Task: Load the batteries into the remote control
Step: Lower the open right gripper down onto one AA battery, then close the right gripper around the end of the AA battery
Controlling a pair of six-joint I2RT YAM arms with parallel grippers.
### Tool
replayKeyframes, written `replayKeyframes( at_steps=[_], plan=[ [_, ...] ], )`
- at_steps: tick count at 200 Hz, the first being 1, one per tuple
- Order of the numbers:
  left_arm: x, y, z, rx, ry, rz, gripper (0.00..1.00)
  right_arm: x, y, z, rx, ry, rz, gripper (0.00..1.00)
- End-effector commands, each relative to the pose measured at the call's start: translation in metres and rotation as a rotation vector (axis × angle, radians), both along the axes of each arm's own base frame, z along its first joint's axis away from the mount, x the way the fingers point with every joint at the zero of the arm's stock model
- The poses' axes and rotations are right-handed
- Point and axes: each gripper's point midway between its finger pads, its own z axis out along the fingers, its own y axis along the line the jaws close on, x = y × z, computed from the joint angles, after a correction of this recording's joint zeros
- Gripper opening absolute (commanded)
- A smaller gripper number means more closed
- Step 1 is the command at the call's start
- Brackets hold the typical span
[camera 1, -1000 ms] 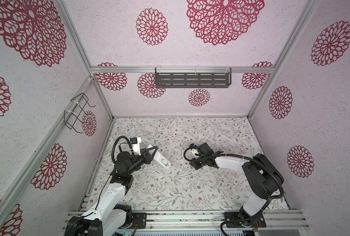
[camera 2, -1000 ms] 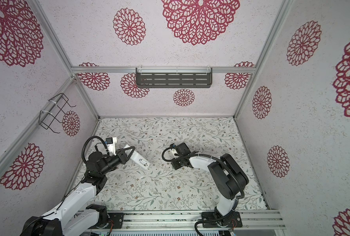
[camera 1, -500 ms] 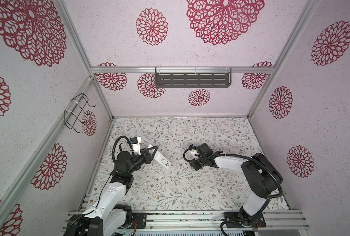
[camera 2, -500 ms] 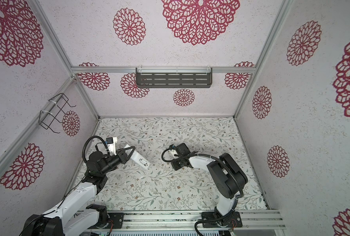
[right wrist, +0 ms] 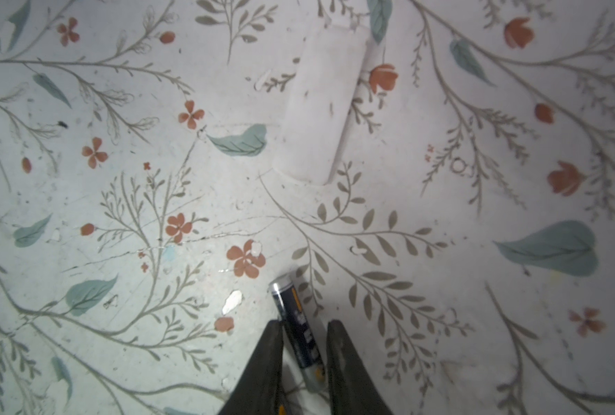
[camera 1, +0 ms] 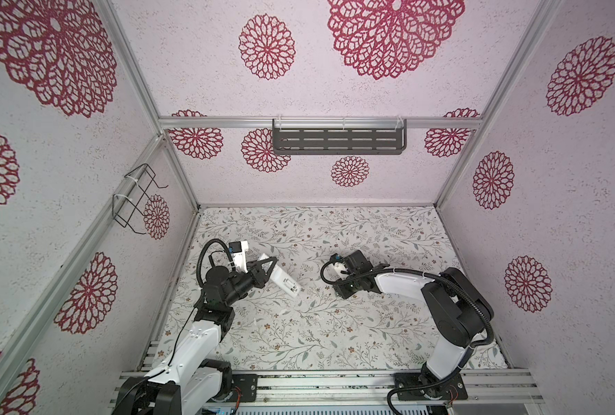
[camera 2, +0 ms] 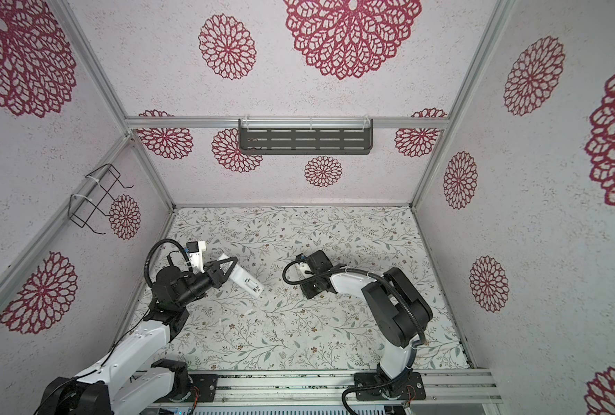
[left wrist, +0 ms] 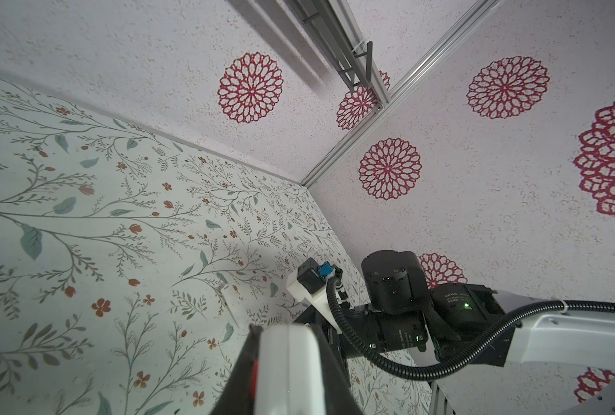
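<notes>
White plastic marks the remote control (camera 1: 287,284), which the left tool (camera 1: 268,269) clamps near one end and holds raised and tilted above the bench (camera 1: 298,334), free end pointing toward the middle. A small dark detail near that free end is probably the battery recess, but the top views are too coarse to confirm it. Further right, the right tool (right wrist: 305,325) is low over the bench with its jaws narrowly apart, straddling one battery (right wrist: 291,309) that lies flat on the surface. One finger looks to be at the casing, while a sliver of bench shows beside the other, so the battery is not yet clamped. A flat white panel (right wrist: 318,104), probably the recess cover, lies on the bench just beyond the battery. The second battery is only partly visible, between the right fingers at the bottom edge of the right wrist view. Hazards from here:

- The battery is round and lies slightly askew between the fingers, so uneven closure may roll it or squeeze it out forwards.
- A grip near its rear end may let the front droop during lifting.
- The remote control, held at one end only, may pivot in the clamp when a battery is pressed into it.
</notes>
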Motion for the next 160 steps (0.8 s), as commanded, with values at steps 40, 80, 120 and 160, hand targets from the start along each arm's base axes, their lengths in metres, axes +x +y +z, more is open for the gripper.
replayKeyframes(
  at_steps=[40, 80, 120, 160],
  plan=[
    [-0.002, 0.001, 0.014, -0.009, -0.052, 0.007, 0.00, -0.004, -0.004, -0.012, -0.093, 0.015, 0.043, 0.23],
    [-0.002, 0.002, 0.013, -0.006, -0.051, 0.012, 0.00, -0.013, -0.006, -0.015, -0.121, 0.019, 0.065, 0.22],
    [-0.002, 0.002, 0.013, -0.006, -0.052, 0.014, 0.00, -0.020, -0.017, -0.020, -0.153, 0.028, 0.055, 0.22],
    [-0.001, 0.002, 0.013, -0.006, -0.052, 0.013, 0.00, -0.025, -0.021, -0.020, -0.160, 0.027, 0.057, 0.22]
  ],
)
